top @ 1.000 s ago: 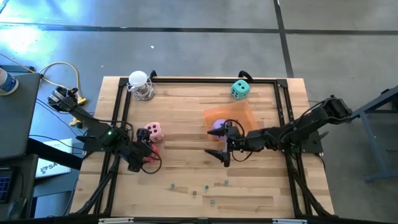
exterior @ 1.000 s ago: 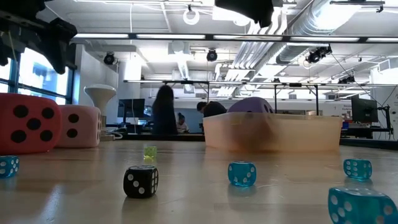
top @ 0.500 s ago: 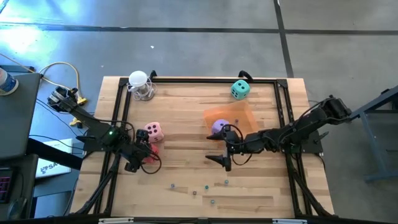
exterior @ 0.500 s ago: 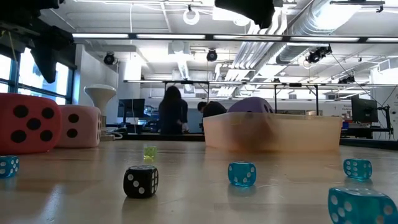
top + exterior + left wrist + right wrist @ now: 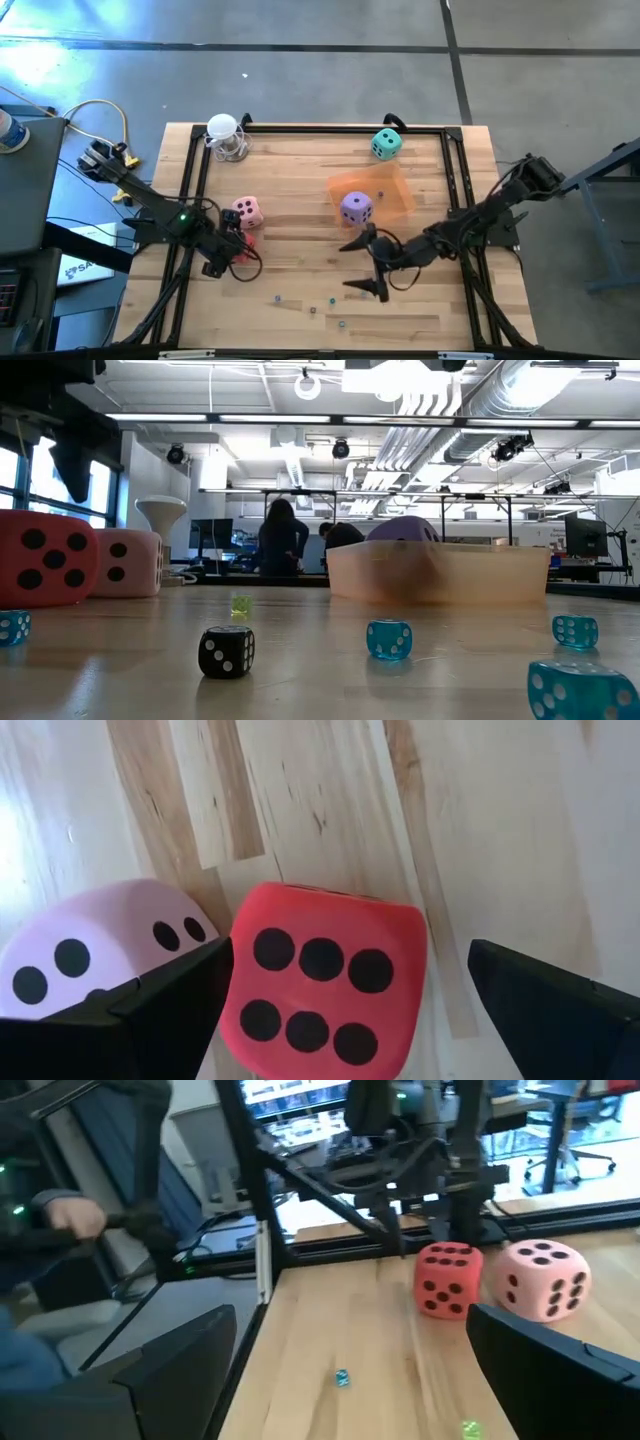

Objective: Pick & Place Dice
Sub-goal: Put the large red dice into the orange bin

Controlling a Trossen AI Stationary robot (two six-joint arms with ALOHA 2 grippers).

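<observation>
large dice: four, red (image 5: 322, 982), pink (image 5: 247, 211), purple (image 5: 356, 208), teal (image 5: 386, 144); both arms' fingers released, grasping nothing.

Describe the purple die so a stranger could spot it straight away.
Start at the wooden table and find the see-through orange tray right of centre. The purple die sits in the tray's near left corner. It is the only large die inside the tray; the pink die, red die and teal die rest on bare wood.

Four large dice (image 5: 355, 208), two grippers (image 5: 362, 266)
</observation>
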